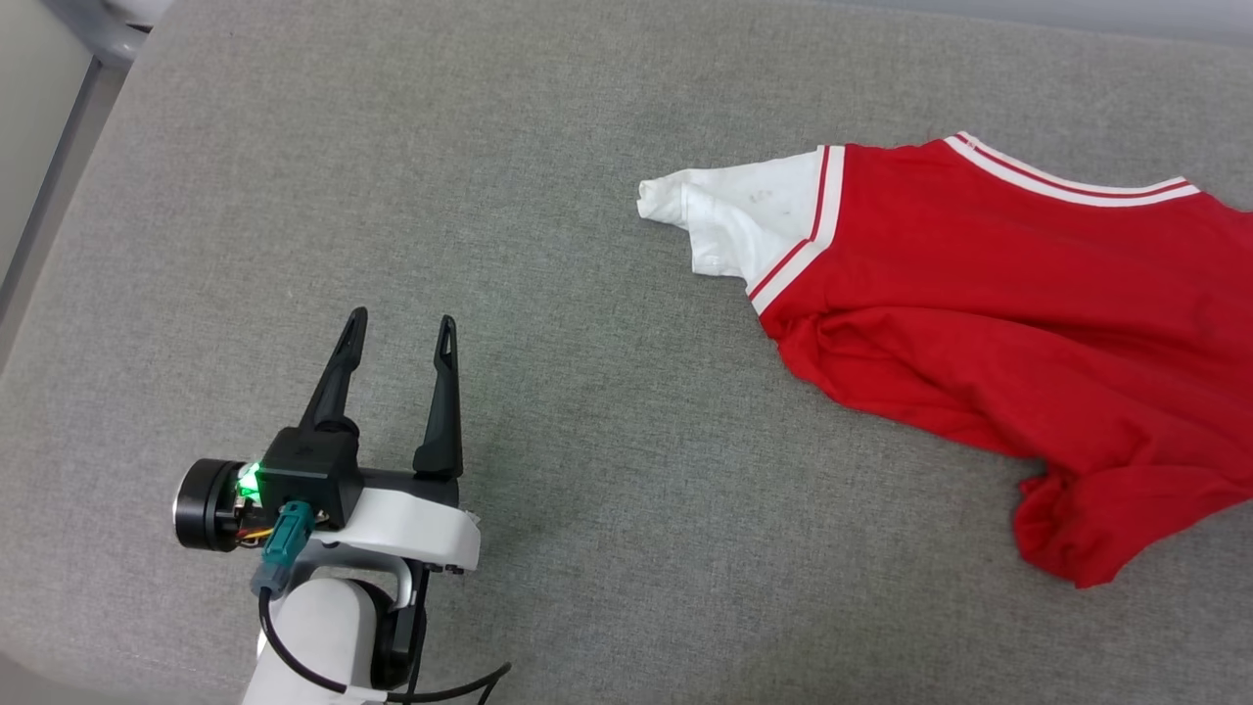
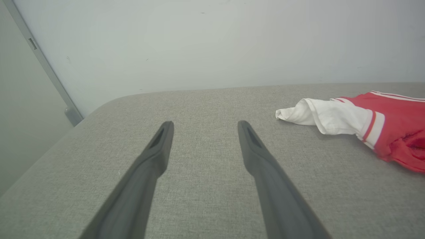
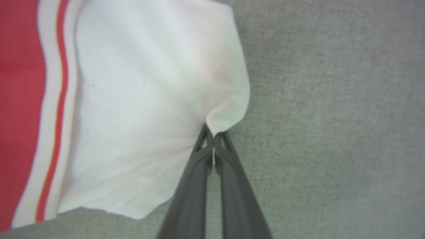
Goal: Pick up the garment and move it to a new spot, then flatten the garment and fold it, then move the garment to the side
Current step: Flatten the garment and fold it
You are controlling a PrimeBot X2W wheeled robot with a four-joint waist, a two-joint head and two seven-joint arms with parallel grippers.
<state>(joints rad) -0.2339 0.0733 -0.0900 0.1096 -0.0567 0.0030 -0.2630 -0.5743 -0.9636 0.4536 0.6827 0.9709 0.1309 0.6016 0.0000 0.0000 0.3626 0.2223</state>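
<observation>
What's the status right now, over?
Left tool open, off garment. Right tool shut on its white sleeve. Garment crumpled, unfolded. No obstacle seen.

**A:** Head camera's up high, looking steeply down on the grey surface. The left gripper is at lower left and the garment runs off the right edge.

**B:** Left wrist camera's low, looking along its own fingers and almost level across that surface to the pale wall.

**A:** Both share the white sleeve: the head from above, the wrist from the side, well apart from it.

**B:** Right wrist camera's very close and faces straight down. The right gripper rises from the bottom edge against white sleeve cloth, with grey surface alongside.
</observation>
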